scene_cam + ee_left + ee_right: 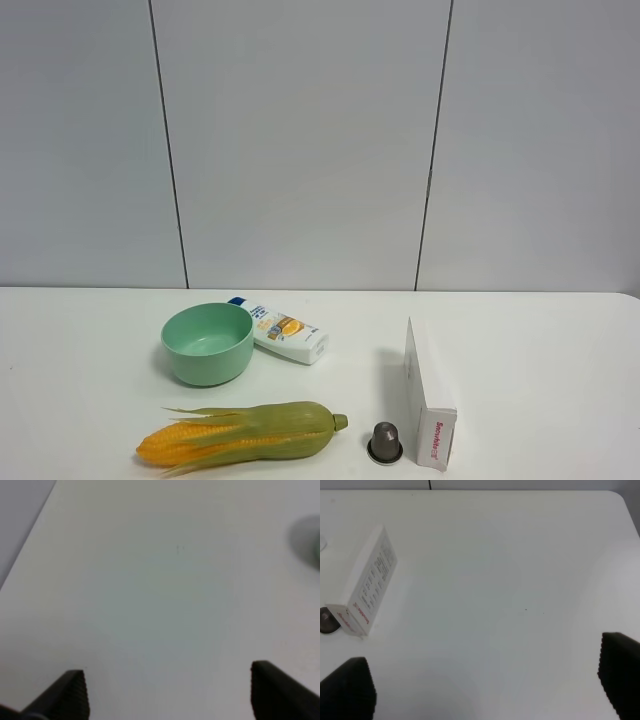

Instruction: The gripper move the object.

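1. The table is a plain white surface that takes up the lower part of the high view, with a grey panelled wall behind its far edge. Its rounded right corner shows in the right wrist view.
2. Bare tabletop lies to the right of the carton as far as the table's right edge, and also between the carton and the far edge.
3. The object is a long white rectangular carton lying on the right half of the table. One end faces the camera and carries red lettering; small black print runs along its side, clearest in the right wrist view.
4. A corn cob with green husk lies near the front edge, left of the carton.
5. A green bowl sits behind the corn, with a white blue-capped bottle lying just beside it.
6. A small grey capsule stands just beside the carton's near end.
7. The right gripper is spread wide over bare table, holding nothing, apart from the carton.
8. The left gripper is partly open and empty above bare table.
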{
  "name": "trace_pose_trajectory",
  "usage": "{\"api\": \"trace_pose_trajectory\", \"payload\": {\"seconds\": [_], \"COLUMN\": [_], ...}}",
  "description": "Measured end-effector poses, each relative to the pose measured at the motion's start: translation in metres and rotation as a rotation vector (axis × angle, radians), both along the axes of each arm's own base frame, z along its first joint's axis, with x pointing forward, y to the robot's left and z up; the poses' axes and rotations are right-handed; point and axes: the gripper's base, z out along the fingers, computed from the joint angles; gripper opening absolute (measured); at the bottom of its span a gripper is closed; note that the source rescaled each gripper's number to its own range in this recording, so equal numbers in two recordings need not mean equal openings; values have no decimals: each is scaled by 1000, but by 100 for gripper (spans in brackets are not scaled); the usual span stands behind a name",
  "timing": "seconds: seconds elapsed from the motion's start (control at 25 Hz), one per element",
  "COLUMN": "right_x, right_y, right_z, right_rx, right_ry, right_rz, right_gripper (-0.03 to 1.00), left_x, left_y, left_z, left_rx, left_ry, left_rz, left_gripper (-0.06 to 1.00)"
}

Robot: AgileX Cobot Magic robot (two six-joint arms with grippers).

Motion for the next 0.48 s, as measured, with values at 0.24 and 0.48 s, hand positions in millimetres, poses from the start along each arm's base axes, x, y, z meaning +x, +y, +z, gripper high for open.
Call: {"api": "trace_pose_trajectory", "payload": {"seconds": [0.24,0.48], "right_x": [0,0], "right_y": [0,0], "right_z": [0,0], "right_rx": [0,0], "right_ry": [0,0], "right_rz": [0,0], "right_gripper": [100,100], "left_x": [0,0], "left_y": [0,-2], "left_z": [-2,-7], "left_rx": [3,-16], "left_ry": [7,26], "left_rz": [-3,-19], "left_gripper": [58,58]}}
